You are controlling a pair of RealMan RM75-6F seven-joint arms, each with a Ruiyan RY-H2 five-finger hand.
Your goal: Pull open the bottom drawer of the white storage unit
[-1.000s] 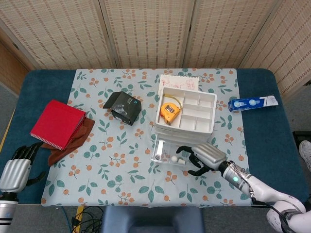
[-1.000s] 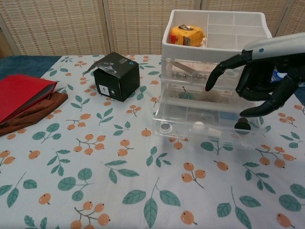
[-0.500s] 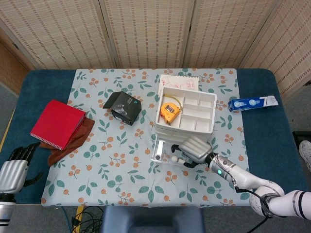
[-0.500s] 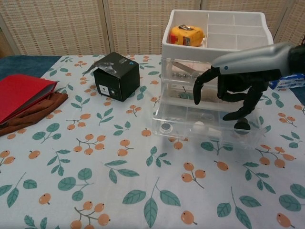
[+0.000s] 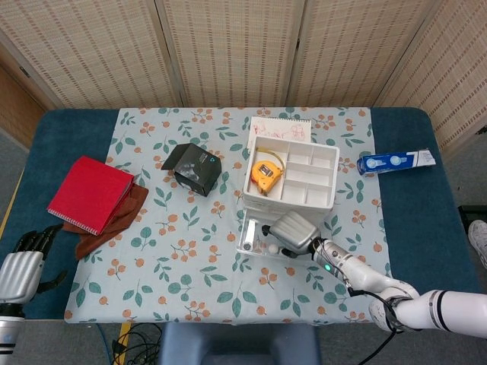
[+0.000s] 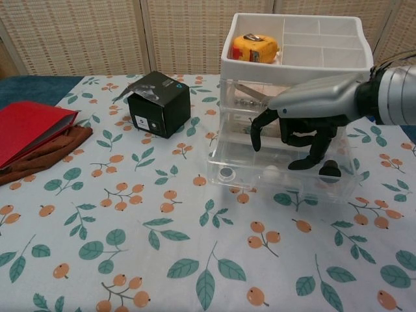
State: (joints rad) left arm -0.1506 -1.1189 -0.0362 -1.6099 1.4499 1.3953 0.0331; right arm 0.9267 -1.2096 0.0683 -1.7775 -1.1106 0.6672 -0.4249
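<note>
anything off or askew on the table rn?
Two small things. The black box has its lid flap sticking open. The red notebook lies partly on a crumpled brown cloth, so it sits unevenly. The bottom drawer juts out, but that matches the task.

— Can you read any text or number somewhere?
— No, nothing is legible. The black box (image 6: pixel 160 103) has a small white label on its front, but the print is too small. The blue and white tube (image 5: pixel 396 161) carries marks, also too blurred to read.
</note>
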